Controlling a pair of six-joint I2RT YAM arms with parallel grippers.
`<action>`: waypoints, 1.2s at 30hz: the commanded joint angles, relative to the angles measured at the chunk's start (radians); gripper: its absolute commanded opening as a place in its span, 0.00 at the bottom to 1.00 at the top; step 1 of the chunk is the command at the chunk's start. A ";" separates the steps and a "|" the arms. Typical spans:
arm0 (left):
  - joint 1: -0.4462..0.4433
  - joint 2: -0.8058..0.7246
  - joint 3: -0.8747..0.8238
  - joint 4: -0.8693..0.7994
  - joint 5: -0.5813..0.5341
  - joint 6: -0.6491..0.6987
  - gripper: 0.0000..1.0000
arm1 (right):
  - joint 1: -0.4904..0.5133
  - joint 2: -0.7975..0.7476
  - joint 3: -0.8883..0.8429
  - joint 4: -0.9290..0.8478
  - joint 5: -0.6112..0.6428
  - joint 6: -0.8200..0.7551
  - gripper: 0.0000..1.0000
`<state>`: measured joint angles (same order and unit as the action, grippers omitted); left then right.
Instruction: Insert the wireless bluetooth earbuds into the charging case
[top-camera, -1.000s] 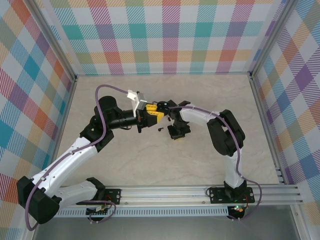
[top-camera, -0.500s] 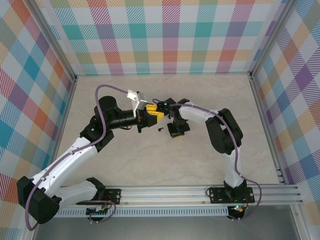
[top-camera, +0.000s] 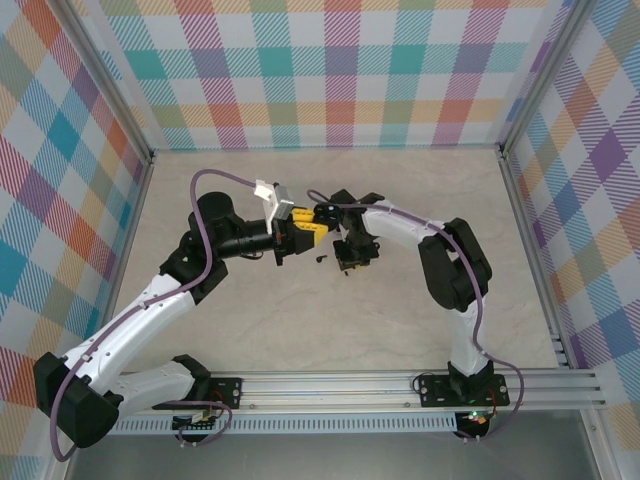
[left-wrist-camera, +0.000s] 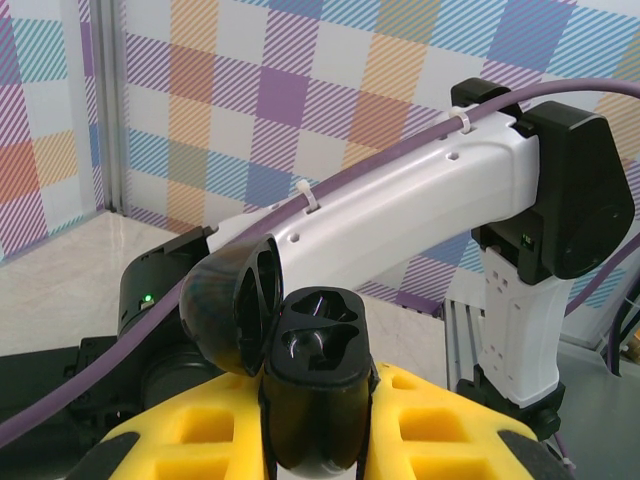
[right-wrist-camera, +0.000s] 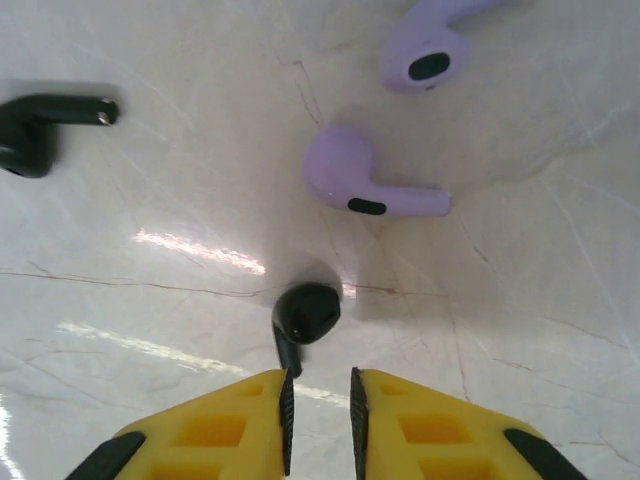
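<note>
My left gripper (left-wrist-camera: 318, 405) is shut on the black charging case (left-wrist-camera: 318, 370), which stands upright between the yellow fingers (left-wrist-camera: 450, 420). Its lid (left-wrist-camera: 225, 315) hangs open to the left and both sockets look empty. In the top view this gripper (top-camera: 308, 230) is at mid-table. My right gripper (right-wrist-camera: 318, 390) points down at the table, its jaws a narrow gap apart with nothing between them. A black earbud (right-wrist-camera: 305, 315) lies just beyond the fingertips, its stem by the left fingertip. Two lavender earbuds (right-wrist-camera: 360, 180) (right-wrist-camera: 430, 50) lie farther off and another black earbud (right-wrist-camera: 40, 125) lies far left.
The right arm's white link (left-wrist-camera: 400, 220) crosses close behind the held case. In the top view the right gripper (top-camera: 350, 262) sits just right of the left one, with a small black earbud (top-camera: 321, 257) between them. Checked walls (top-camera: 330, 70) ring the marble table; a rail (top-camera: 400, 385) runs along the near edge.
The right gripper has shifted slightly left and towards the far side, closer to the left gripper. The left arm and the case have stayed still.
</note>
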<state>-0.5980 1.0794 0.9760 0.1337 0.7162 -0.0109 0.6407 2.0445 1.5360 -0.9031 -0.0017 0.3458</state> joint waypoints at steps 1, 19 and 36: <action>-0.008 -0.017 0.001 0.024 0.018 -0.004 0.11 | -0.007 -0.001 0.047 -0.018 -0.041 0.014 0.30; -0.008 -0.012 0.001 0.027 0.020 -0.006 0.11 | -0.010 0.124 0.156 -0.124 -0.044 0.046 0.39; -0.008 -0.013 -0.003 0.024 0.020 -0.004 0.11 | -0.013 0.178 0.194 -0.151 -0.041 0.050 0.34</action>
<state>-0.5980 1.0794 0.9760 0.1337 0.7166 -0.0109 0.6342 2.1979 1.7046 -1.0161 -0.0383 0.3820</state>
